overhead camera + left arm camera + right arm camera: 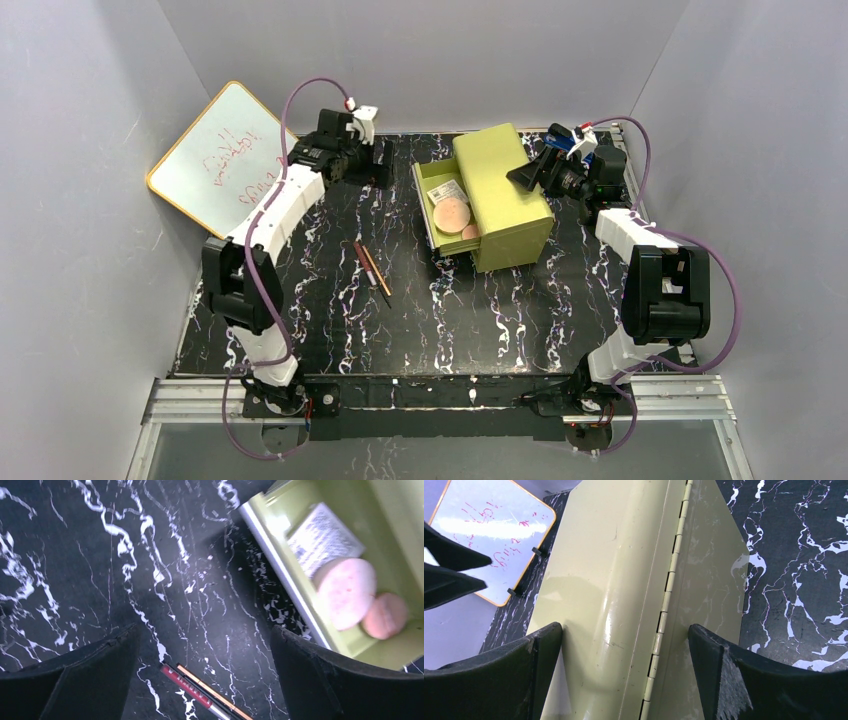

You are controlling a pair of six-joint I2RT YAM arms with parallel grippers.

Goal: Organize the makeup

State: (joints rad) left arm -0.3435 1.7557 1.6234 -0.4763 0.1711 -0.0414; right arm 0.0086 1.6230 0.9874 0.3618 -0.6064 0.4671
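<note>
Two thin sticks of the makeup [372,268], one dark red and one orange, lie side by side on the black marbled table. A white palette [447,192], a larger pink disc [452,213] and a smaller disc [470,232] sit in the pulled-out drawer [422,190]. My left gripper [384,160] hovers open and empty left of the drawer. Its wrist view shows the sticks [200,695] low between the fingers [100,670], with the palette [322,537] and both discs [345,592] [385,615] to the right. My right gripper [520,178] stands open over the box top [624,555].
The yellow-green drawer box [505,190] stands at the back centre-right, its hinge [664,610] running between my right fingers [724,675]. A yellow-rimmed whiteboard [215,155] leans at the back left. Grey walls close in three sides.
</note>
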